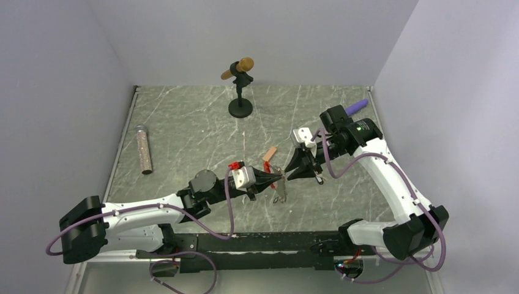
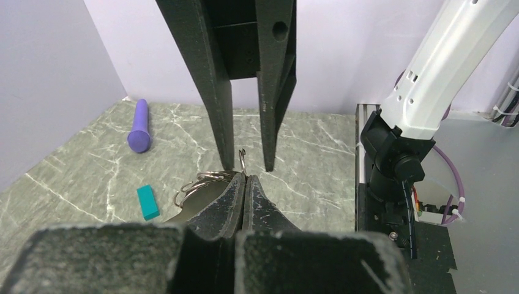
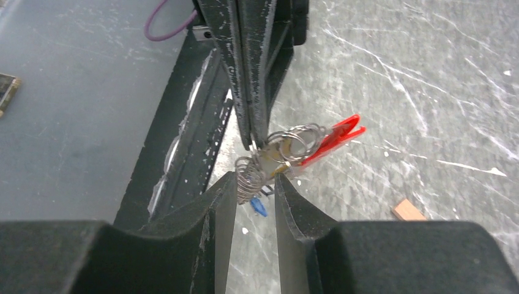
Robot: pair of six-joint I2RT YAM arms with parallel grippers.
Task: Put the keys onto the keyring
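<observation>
Your left pincer (image 2: 245, 187) is pressed fully shut, its tips pinching the wire rings of the keyring (image 3: 287, 144), which hangs off the surface (image 1: 183, 135) between your two arms, toward the near side. Your right pincer (image 3: 256, 179) meets it tip to tip, fingers part-way apart and set on either side of the bunch. From the left wrist, a wire loop stands in that gap touching neither finger. Below lies grey-green marbled stone crossed by pale veins, boxed in by plain lilac walls. On it rest a tan block (image 3: 409, 210) near the bunch, a teal block (image 2: 147, 202), a purple rod (image 2: 140, 125) at the far right, a speckled tube (image 1: 144, 149) by the left edge and a black stand (image 1: 240, 107) at the back. The bunch itself is a tangle of silvery rings with a coiled chain (image 3: 246, 180), a red clip (image 3: 335, 136) jutting sideways, a yellowish tag (image 3: 272, 162) in the middle and a blue tag (image 3: 258, 208) dangling lowest.
</observation>
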